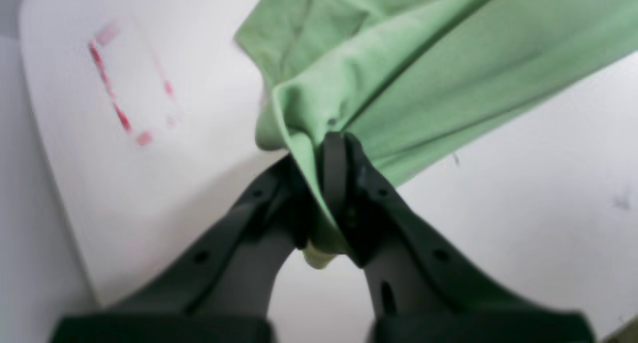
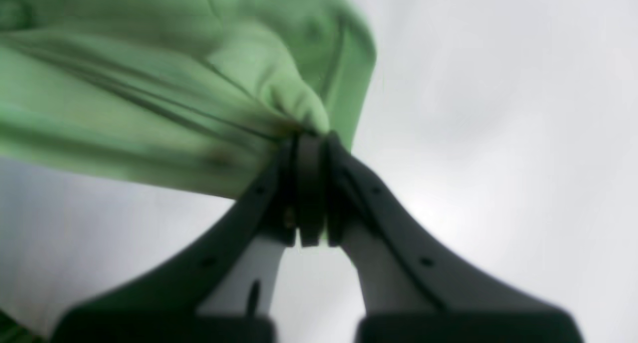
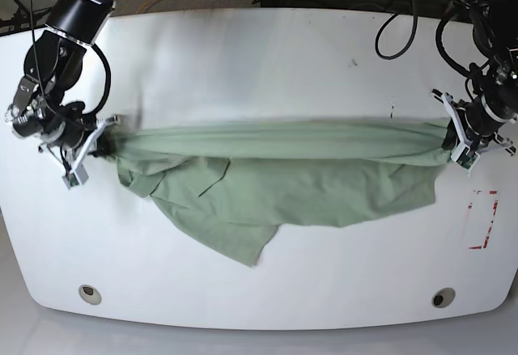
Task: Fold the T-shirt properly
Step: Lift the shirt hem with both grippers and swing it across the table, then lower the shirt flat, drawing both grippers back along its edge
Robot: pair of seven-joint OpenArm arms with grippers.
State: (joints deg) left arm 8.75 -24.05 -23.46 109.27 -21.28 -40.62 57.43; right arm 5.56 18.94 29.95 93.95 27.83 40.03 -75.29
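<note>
Base view: T-shirt stretched taut across white table between both arms, lower part draped on tabletop. Wrist views alone show grips: left hand pinching bunched green edge, right hand clamped on gathered fabric. Red marking near table's edge.

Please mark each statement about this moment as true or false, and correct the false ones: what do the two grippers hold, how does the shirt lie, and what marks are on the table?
1. The left gripper is shut on the T-shirt. True.
2. The right gripper is open and holds nothing. False: it is shut on the green cloth too.
3. The T-shirt is stretched between the two arms. True.
4. The T-shirt is already folded into a neat rectangle. False: it hangs loose and wrinkled below the taut edge.
5. A red dashed mark is on the table near the left arm. True.
</note>
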